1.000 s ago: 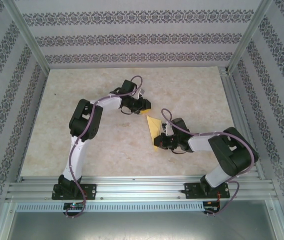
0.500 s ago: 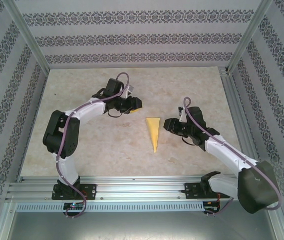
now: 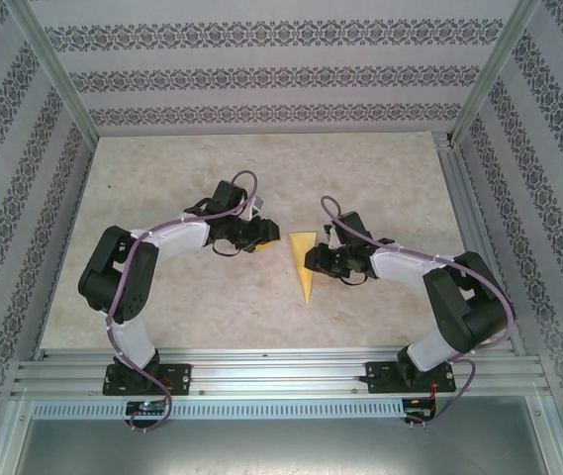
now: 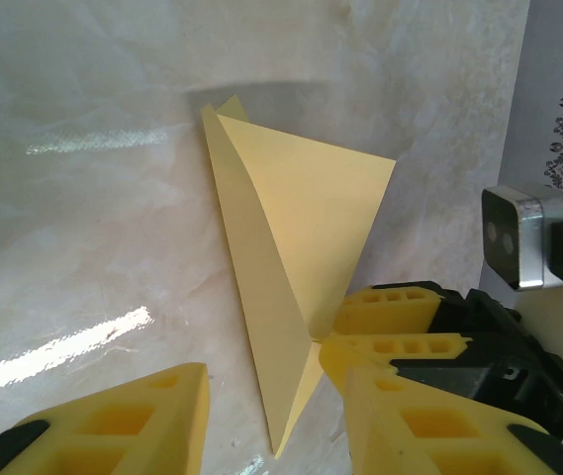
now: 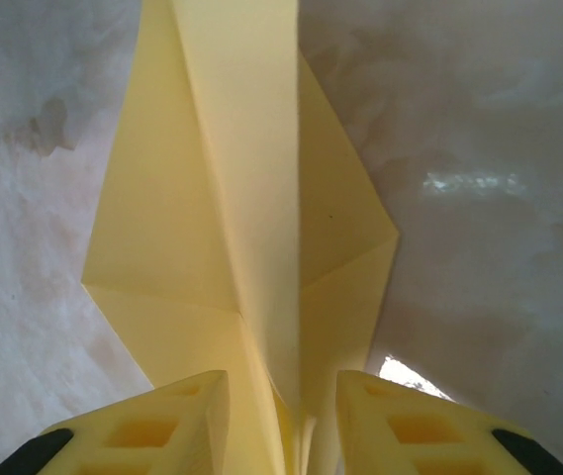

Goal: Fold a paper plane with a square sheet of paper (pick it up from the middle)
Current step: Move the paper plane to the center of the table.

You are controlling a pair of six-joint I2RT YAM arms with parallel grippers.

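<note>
My right claw (image 3: 311, 261) has swung back in from 3 o'clock to the paper plane (image 3: 304, 255), and my left claw (image 3: 266, 240) has edged nearer from 10 o'clock. The plane lies mid-bench (image 3: 212, 297), its tip toward 6 o'clock. My right jaws stand slightly apart astride its raised centre fold (image 5: 261, 297). My left jaws gape, holding nothing. The risk, as I judge it: closing off-centre, or dragging sideways, would crumple the thin paper or spring the folds open.
</note>
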